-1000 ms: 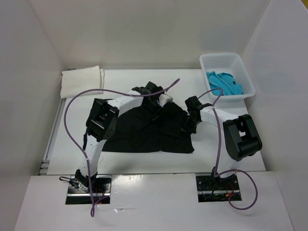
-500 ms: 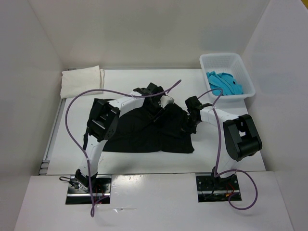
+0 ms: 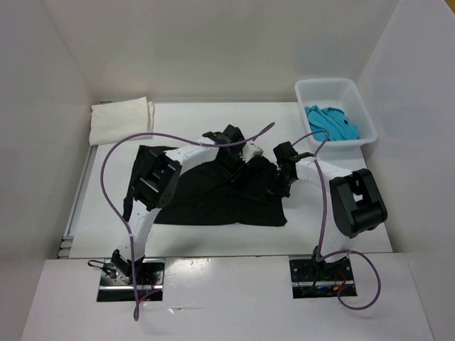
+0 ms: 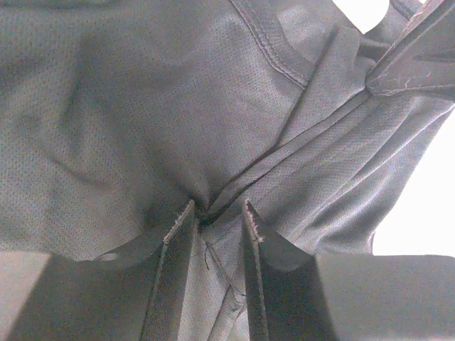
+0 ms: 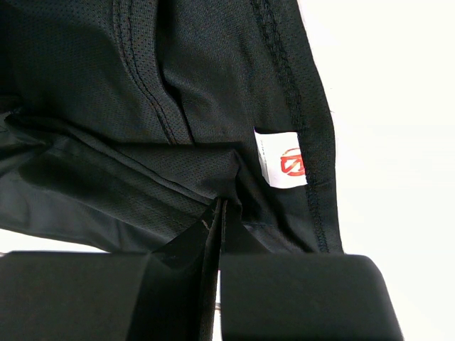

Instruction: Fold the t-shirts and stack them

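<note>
At the upper left of the top view, a cream-white t-shirt [image 3: 121,119] lies folded at the desk's [image 3: 320,213] far corner, so one of the three looks done and marks where the stack should grow.

In the middle, the black t-shirt [image 3: 213,202] is spread flat at its lower edge and rumpled at its upper edge, with both arms working on it. The left gripper [image 4: 215,212] has its fingers partly drawn together, and a gathered fold of black cloth lies between them, not yet gripped. To its right, the right gripper [image 5: 219,213] is pressed together on the shirt's hem, just beside a small white label [image 5: 283,158].

At the upper right, the turquoise t-shirt [image 3: 330,122] sits crumpled in the white plastic basket [image 3: 334,87], untouched.

By this reckoning the black shirt's fold is just starting. Stacking it comes next, and the whole turquoise shirt is still to do.
</note>
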